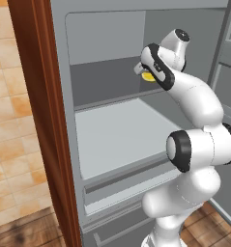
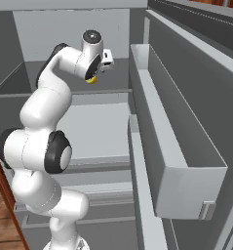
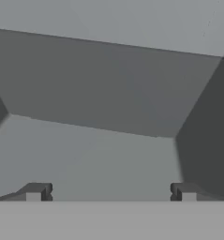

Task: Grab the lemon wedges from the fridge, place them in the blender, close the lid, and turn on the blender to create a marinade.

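The fridge [image 1: 102,38] stands open, pale grey inside with flat shelves. My arm reaches into its upper shelf space. A small bright yellow lemon wedge [image 1: 147,76] peeks out from behind my wrist, close under the hand; in the right base view the lemon wedge [image 2: 91,80] sits just below the hand. In the hand view my gripper [image 3: 111,192] is open, its two dark fingertips [image 3: 36,192] wide apart with nothing between them, facing the fridge's grey back wall [image 3: 108,89] and a bare shelf. The blender and the lid are out of view.
The open fridge door [image 2: 196,102] stands to the right, with a deep grey door bin [image 2: 186,180] jutting beside my arm. A brown wooden panel [image 1: 37,120] borders the fridge on the left, beside a tiled wall [image 1: 6,96]. A wide lower shelf [image 1: 117,135] and drawers lie below.
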Robot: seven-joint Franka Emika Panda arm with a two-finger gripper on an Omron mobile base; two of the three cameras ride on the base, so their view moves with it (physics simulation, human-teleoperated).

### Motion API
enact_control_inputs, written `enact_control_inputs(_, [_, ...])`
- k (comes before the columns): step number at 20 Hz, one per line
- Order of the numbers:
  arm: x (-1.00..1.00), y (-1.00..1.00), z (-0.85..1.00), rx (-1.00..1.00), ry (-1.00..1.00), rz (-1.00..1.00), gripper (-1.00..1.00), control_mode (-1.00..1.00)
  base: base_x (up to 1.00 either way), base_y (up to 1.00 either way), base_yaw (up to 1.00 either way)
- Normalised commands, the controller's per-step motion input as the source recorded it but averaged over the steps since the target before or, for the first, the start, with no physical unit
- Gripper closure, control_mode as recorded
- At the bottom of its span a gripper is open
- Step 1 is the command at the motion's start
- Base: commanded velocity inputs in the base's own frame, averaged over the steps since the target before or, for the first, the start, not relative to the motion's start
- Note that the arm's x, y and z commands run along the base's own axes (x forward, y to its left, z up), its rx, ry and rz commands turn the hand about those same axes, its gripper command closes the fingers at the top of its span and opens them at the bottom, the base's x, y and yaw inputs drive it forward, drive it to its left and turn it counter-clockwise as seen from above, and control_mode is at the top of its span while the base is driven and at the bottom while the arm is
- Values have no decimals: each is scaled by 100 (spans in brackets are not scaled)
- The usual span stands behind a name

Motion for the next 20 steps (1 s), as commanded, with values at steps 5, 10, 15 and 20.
enact_control_inputs(5, [-27,-1,0,0,-22,0,-100,-100,0,0,0])
enact_control_inputs(10, [-40,0,0,0,-19,0,-100,-100,0,0,0])
enact_control_inputs(15, [-15,0,0,0,-2,0,-100,-100,0,0,0])
enact_control_inputs(20, [0,0,1,0,13,0,-100,-100,0,0,0])
